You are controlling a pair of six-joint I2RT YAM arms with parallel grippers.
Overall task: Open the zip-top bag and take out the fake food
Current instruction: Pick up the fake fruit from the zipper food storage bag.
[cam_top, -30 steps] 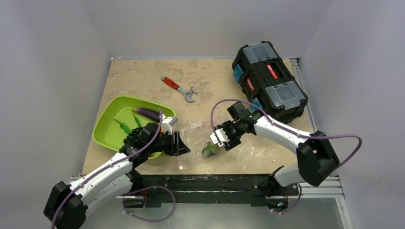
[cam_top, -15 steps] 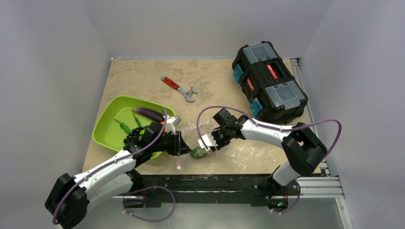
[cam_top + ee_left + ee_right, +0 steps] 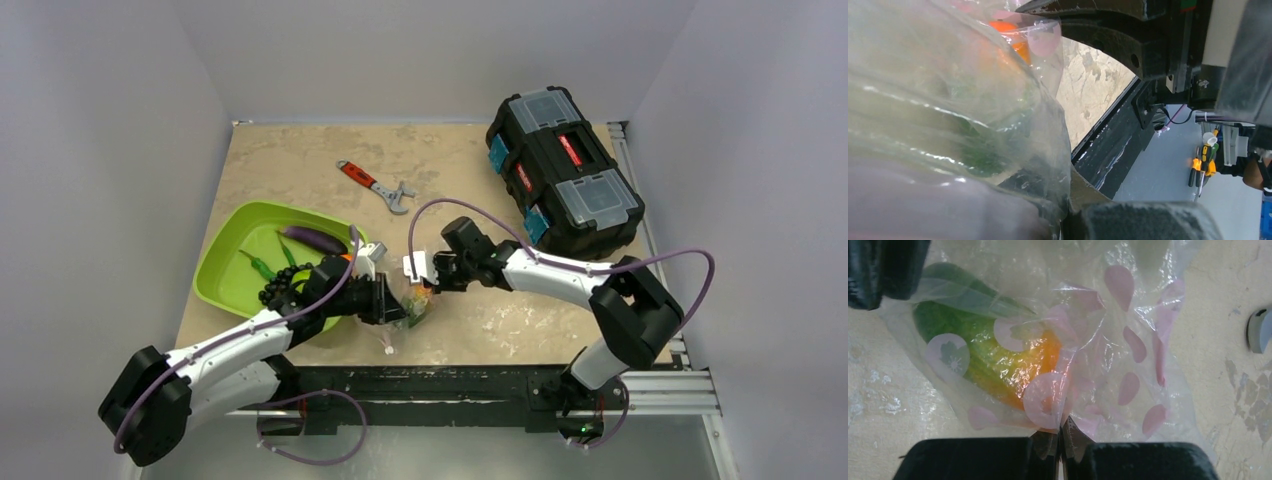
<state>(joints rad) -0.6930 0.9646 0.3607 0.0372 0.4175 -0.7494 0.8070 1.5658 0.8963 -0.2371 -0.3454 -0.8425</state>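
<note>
The right gripper (image 3: pixel 1062 441) has its fingertips pressed together on a fold of the zip-top bag (image 3: pixel 1128 340), pinching the clear film with its pink petal print. That arm reaches low across the table toward the green tray (image 3: pixel 225 262), elbow bent, with the wrist pointing at the tray.

The left gripper (image 3: pixel 393 303) meets the bag from the tray's side. Its arm lies stretched along the tray's near rim and covers that corner. I cannot tell whether this gripper is clamped on the film or merely against it, as crumpled plastic crowds its wrist camera.

The bag sits bunched up just beside the tray's near corner, between the two grippers. Inside it is a green and orange toy food (image 3: pixel 990 360), blurred by the film. Where the zip edge runs is lost in the crumple.

In the tray lie a purple eggplant (image 3: pixel 308 238) and slim green pods (image 3: pixel 262 266). A red-handled wrench (image 3: pixel 375 185) lies beyond the tray, and a black toolbox (image 3: pixel 565 170) stands well apart from it.
</note>
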